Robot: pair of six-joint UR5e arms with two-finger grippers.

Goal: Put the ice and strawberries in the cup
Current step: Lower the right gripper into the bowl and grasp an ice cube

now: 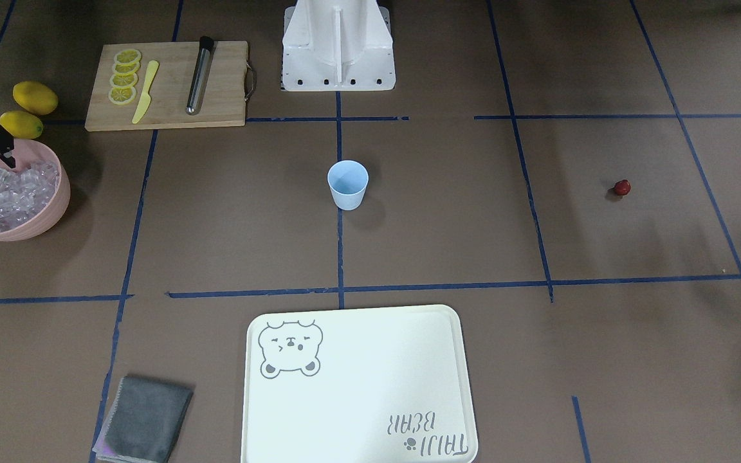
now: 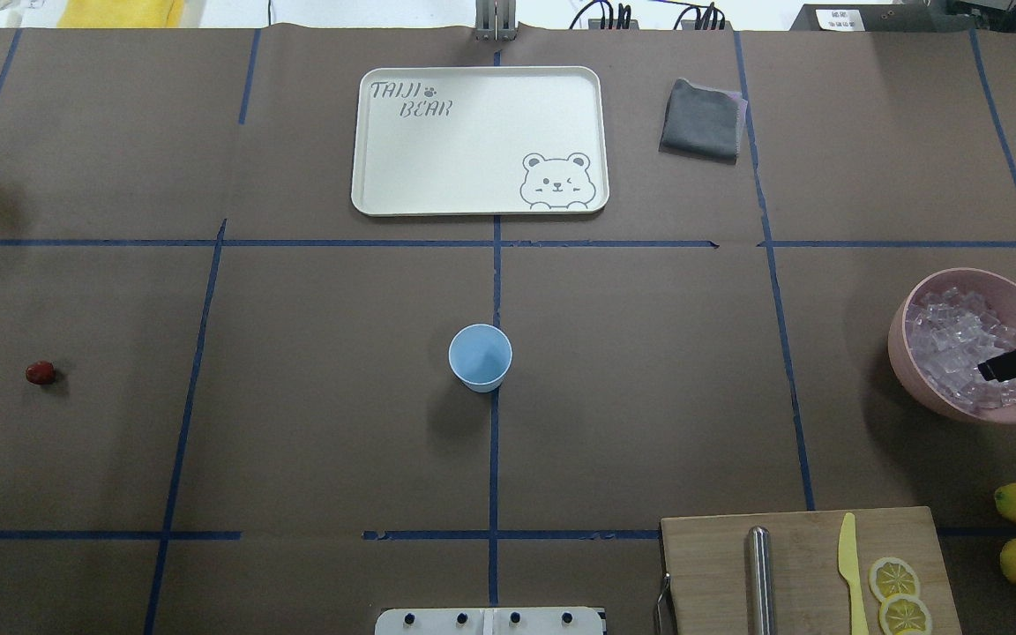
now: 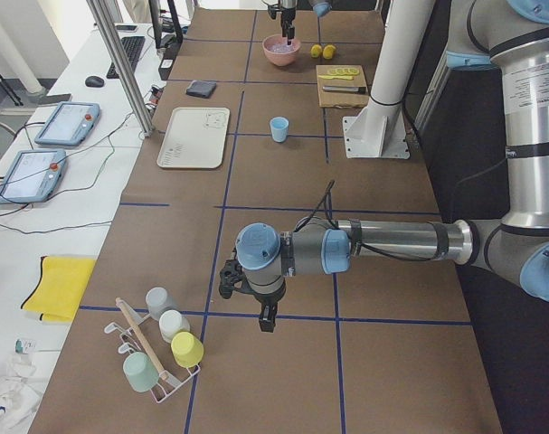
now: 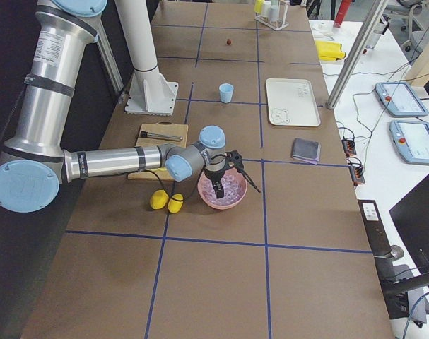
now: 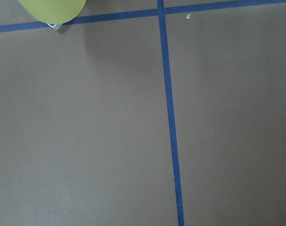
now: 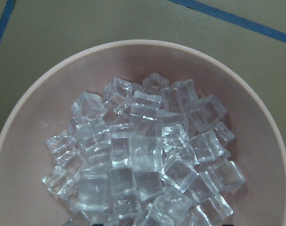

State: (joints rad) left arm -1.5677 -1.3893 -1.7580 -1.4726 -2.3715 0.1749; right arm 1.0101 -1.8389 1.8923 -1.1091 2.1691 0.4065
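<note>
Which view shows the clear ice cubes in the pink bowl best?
The right wrist view: the clear ice cubes fill the frame, each distinct. Overhead and front-facing views show them small, partly behind the right gripper; side views, a pale patch.

The cream tray [image 2: 473, 150] carries "TAIJI BEAR" in grey letters in one corner, with a small paw print beside the words.
</note>
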